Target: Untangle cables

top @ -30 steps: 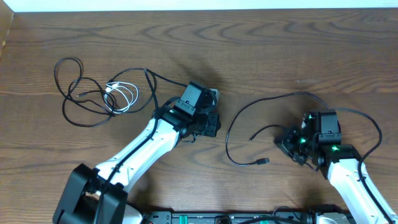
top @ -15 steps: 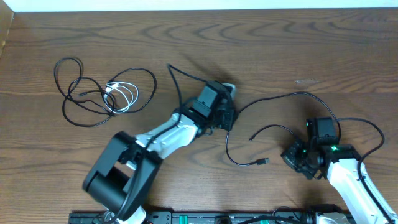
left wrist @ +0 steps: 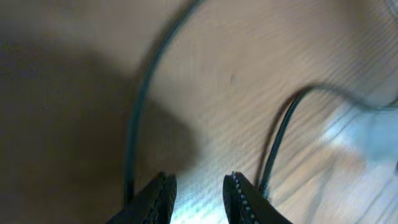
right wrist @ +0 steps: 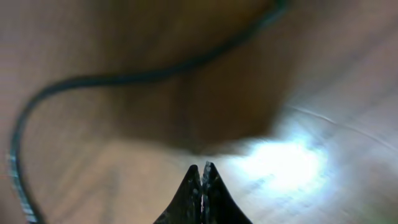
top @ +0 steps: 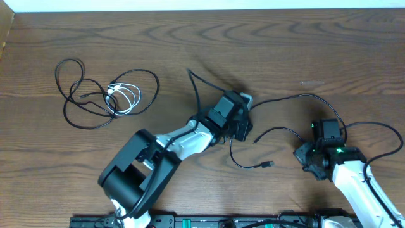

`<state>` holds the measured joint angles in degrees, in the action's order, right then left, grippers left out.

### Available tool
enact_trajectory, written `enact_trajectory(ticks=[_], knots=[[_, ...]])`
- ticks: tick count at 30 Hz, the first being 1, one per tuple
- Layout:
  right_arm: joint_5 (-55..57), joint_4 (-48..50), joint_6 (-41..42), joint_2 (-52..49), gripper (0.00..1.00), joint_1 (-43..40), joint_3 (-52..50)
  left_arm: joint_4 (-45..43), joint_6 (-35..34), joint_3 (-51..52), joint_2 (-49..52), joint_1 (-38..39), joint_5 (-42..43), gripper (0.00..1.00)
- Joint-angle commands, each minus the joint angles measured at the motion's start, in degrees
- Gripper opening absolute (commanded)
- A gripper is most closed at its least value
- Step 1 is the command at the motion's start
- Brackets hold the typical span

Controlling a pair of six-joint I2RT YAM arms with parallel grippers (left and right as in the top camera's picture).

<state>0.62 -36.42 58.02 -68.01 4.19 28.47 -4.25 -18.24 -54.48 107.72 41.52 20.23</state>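
So the thin black cable [top: 302, 96] is sprawled over the middle and right of the dark wood-grain worktop [top: 285, 44]. One free end points left between the two arms, the line runs past the left end effector [top: 243, 130], arcs across to the right arm, and a small plug [top: 268, 164] sits at the end of a curl near the front. Way over on the left there's a bundle of loose black loops [top: 85, 96] with the short white cable [top: 123, 98] coiled up in the middle of it, touching the black strands. I honestly can't tell whether those loops are part of the same cable. On the left wrist cam the fingers sit a little apart with bare wood showing between the tips. One black strand passes just outside each finger, and nothing is pinched between the tips that I can see. The right end effector [right wrist: 202, 177] is closed tight, tips together, with nothing visible in them. On its cam a blurry black strand curves across above the tips without touching them.
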Motion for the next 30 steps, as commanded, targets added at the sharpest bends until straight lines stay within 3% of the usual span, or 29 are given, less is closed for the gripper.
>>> enact_trajectory(ticks=[1, 18, 30], knots=[[-2.1, 2.9, 1.6, -2.2, 0.01, 0.0, -0.2, 2.1, -0.1, 0.0, 0.7, 0.7, -0.4, 0.31], [-5.6, 26.6, 1.1, -20.9, 0.01, 12.0, -0.2, 9.3, 0.0, 0.1, 0.7, 0.7, -0.4, 0.31], [-13.2, 32.8, -7.6, -22.0, 0.02, 13.9, -0.2, 13.1, 0.0, 0.2, 0.7, 0.7, -0.4, 0.31]])
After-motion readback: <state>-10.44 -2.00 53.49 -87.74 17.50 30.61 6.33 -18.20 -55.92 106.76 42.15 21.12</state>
